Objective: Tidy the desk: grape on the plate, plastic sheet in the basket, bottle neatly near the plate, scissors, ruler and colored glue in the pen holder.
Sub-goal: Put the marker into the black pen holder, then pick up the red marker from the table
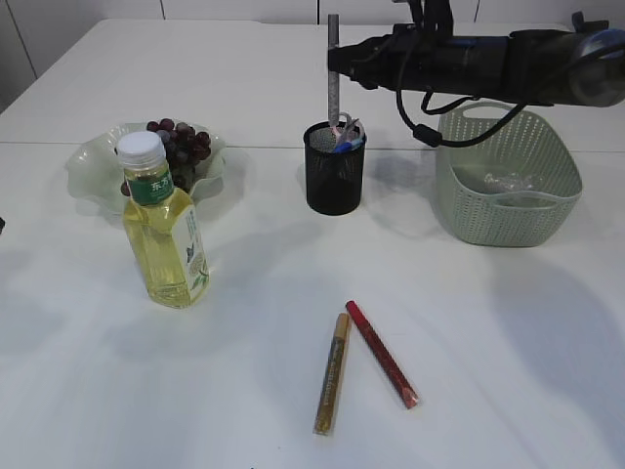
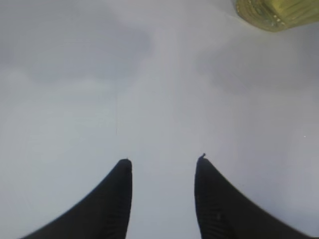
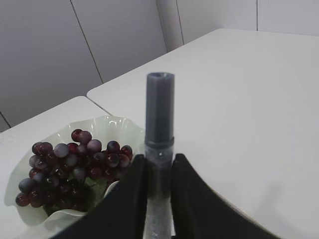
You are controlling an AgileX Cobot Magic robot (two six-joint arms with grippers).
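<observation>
My right gripper (image 1: 339,61) (image 3: 158,158) is shut on a grey glue stick (image 1: 333,93) (image 3: 159,109) and holds it upright, its lower end in the black mesh pen holder (image 1: 333,181). Scissors with pink and blue handles (image 1: 347,134) stand in the holder. A gold glue stick (image 1: 332,372) and a red glue stick (image 1: 382,353) lie on the table in front. Grapes (image 1: 180,142) (image 3: 70,164) lie on the pale green plate (image 1: 93,166). The bottle (image 1: 164,230) (image 2: 279,12) of yellow liquid stands in front of the plate. My left gripper (image 2: 163,160) is open and empty over bare table.
A pale green basket (image 1: 508,210) stands at the right with a clear plastic sheet (image 1: 508,181) inside. My right arm (image 1: 479,59) reaches over the basket's back edge. The table is white.
</observation>
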